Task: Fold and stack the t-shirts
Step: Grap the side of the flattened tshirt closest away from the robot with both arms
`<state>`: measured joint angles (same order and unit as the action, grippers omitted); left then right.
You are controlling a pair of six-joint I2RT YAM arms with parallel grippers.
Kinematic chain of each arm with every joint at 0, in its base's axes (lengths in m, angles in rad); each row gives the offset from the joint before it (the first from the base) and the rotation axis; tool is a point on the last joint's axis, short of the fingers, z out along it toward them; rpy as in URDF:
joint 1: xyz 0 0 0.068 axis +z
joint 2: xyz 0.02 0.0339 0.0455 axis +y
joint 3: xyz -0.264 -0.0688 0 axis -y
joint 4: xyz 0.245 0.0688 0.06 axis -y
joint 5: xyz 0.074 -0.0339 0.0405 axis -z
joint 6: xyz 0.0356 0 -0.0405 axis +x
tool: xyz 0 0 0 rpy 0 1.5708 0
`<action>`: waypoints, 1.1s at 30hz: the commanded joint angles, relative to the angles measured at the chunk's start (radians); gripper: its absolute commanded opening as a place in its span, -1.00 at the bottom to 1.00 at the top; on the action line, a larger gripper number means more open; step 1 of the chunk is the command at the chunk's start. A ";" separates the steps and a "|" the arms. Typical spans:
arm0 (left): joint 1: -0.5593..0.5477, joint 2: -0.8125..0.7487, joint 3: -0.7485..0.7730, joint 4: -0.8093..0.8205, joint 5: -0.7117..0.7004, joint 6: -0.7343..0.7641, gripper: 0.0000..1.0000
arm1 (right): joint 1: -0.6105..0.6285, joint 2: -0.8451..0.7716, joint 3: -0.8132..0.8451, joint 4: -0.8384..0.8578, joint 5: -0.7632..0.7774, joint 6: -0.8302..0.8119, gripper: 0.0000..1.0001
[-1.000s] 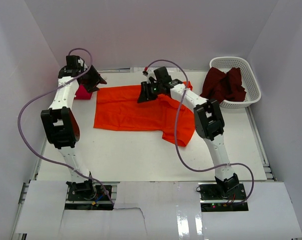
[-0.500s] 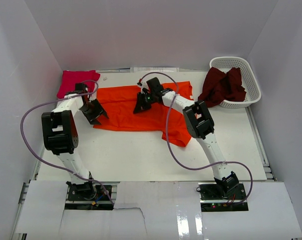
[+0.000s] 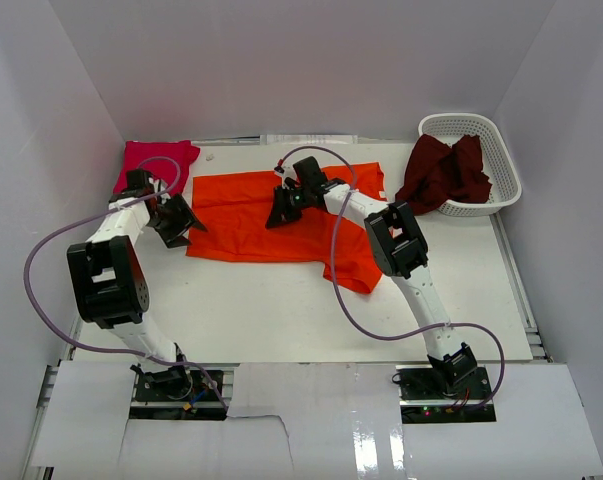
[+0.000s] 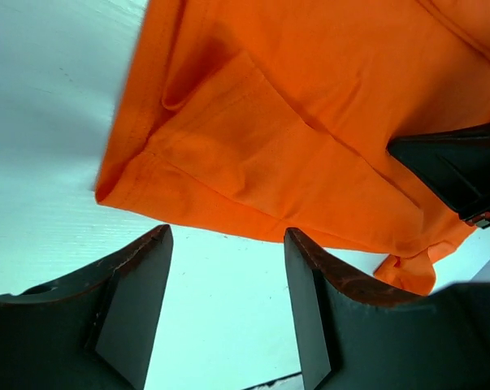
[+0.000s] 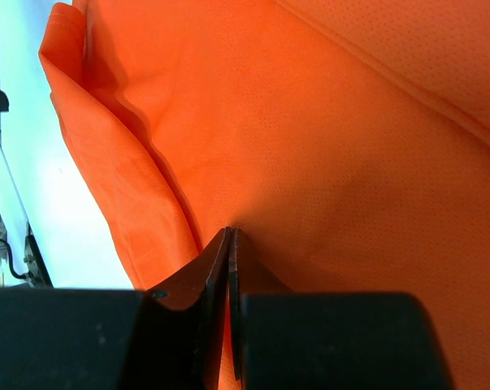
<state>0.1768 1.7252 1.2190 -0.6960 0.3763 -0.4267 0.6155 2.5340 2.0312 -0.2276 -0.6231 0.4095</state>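
On the white table (image 3: 281,310) the orange t-shirt (image 3: 241,215) is spread flat, a little toward 12 o'clock from the centre. The white basket (image 3: 508,172) is placed at 2 o'clock, and the maroon t-shirt (image 3: 446,170) is draped over its 9 o'clock rim. The magenta t-shirt (image 3: 156,158) is seen at 10 o'clock. The right gripper (image 5: 230,236) is closed on a fold of the orange t-shirt. The left gripper (image 4: 228,244) is held wide at the 9 o'clock edge of this t-shirt.

Both arms (image 3: 433,305) white w/ blk joint blocks (image 3: 106,285), lilac cables (image 3: 27,268), blk fingers (image 4: 135,301).
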 commanded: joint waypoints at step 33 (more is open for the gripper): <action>0.010 0.215 0.146 -0.076 -0.175 -0.092 -0.11 | 0.001 -0.037 -0.014 0.013 -0.024 -0.024 -0.85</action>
<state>0.1879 1.9465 1.3350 -0.7715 0.2268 -0.5060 0.6155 2.5328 2.0197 -0.2081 -0.6369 0.4076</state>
